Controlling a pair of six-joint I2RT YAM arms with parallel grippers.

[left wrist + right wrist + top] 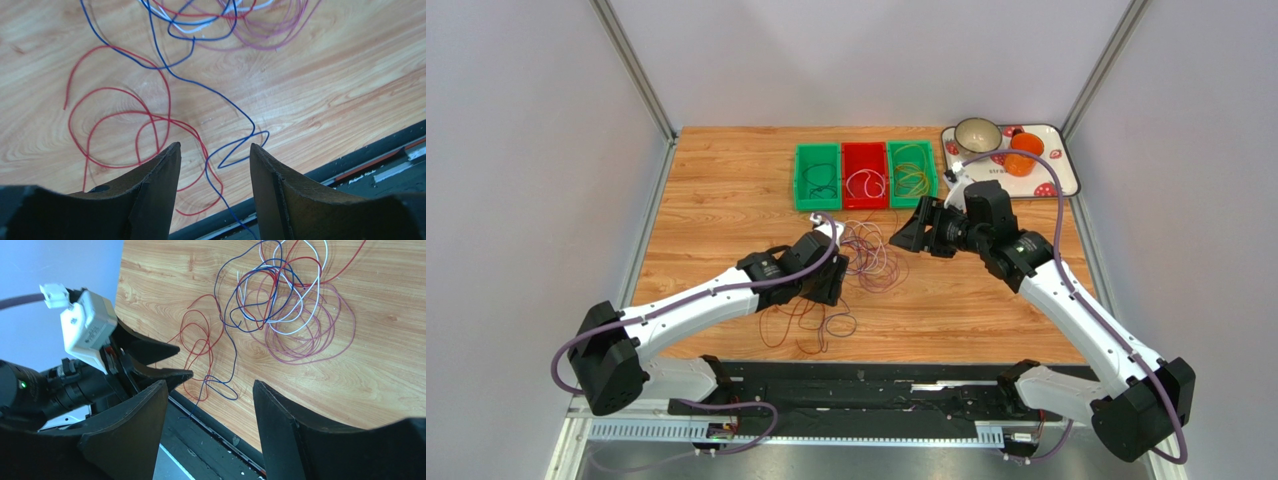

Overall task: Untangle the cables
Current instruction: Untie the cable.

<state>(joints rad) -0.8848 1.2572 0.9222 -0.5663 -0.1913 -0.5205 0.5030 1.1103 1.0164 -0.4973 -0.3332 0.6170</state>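
Just beyond cables (871, 258) — bins (864, 147), tray (1062, 160).

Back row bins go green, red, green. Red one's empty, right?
Not empty. The red bin holds coiled cables, whitish and reddish loops. The colour order stands as you said. The top external view shows it.

Lab test cell: grey walls (526, 150) enclose a wooden table (726, 180).

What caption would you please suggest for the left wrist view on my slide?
Open left gripper hovers above crossing red cable and blue cable on the wooden table.
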